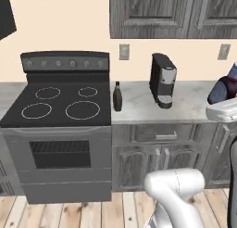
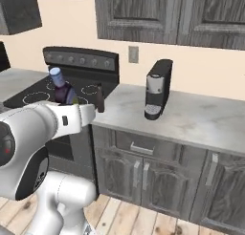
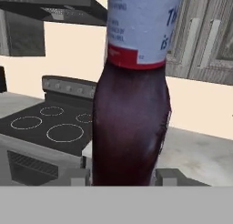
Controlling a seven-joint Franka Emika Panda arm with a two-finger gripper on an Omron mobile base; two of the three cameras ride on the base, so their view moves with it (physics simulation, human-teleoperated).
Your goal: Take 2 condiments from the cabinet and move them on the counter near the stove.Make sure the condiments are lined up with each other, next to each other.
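1. From the left base view, the dark brown bottle point(image 1: 117, 97) stands upright on the table point(image 1: 185, 106), just beside the right edge of the stove point(image 1: 60, 106). The black coffee machine point(image 1: 162, 80) stands further right on the same table, apart from that bottle. The cabinet point(image 1: 173, 14) hangs above with its doors shut. At the right edge of the picture I see the dark belly of the purple bottle point(image 1: 223, 89), above my white wrist.

2. From the right base view, the purple bottle point(image 2: 61, 90) sits tilted in the air over my forearm, pale cap uppermost, in front of the stove point(image 2: 72, 81). The dark brown bottle point(image 2: 100, 99) is partly hidden behind my wrist, at the table's point(image 2: 201, 119) left end. The coffee machine point(image 2: 157, 88) stands near the middle of the table.

3. From the hand view, my fingers point(image 3: 125, 177) are closed tight on the purple bottle point(image 3: 129, 127), one fingertip point(image 3: 78, 177) on each side of its dark body. Its red-edged pale label sits toward the top. Behind it are the stove point(image 3: 45, 127) to the left and the table point(image 3: 200, 155) to the right.
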